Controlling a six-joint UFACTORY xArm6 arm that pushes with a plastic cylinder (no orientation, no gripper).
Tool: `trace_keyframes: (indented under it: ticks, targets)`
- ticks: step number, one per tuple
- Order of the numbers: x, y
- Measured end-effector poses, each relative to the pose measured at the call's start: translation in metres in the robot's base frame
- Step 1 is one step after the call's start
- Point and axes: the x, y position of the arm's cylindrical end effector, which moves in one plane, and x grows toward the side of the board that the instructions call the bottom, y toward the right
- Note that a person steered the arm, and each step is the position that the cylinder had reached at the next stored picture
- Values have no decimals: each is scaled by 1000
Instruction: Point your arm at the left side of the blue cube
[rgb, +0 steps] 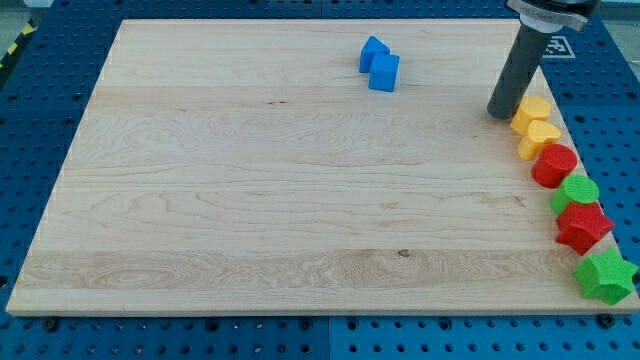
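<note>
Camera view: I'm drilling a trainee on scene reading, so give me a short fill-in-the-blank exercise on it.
1. My tip rests just left of a ____ block.
2. The blue cube sits near the view's ____ edge.
3. The other blue block ____ the cube.
4. The block nearest the view's bottom is ____.

Missing words: yellow; top; touches; green

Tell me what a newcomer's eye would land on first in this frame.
Probably the crowded column of blocks down the board's right edge: two yellow blocks, a red cylinder, a green block, a red star and a green star. My tip rests just left of the yellow ones. Two blue blocks sit alone near the top.
</note>
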Motion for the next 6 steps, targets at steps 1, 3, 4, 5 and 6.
trace_keyframes:
  ticks: [1, 3, 4, 5, 6]
  targets:
    - [-19, -61]
    - [-30, -189]
    - [-64, -223]
    - [-66, -190]
    - [-66, -163]
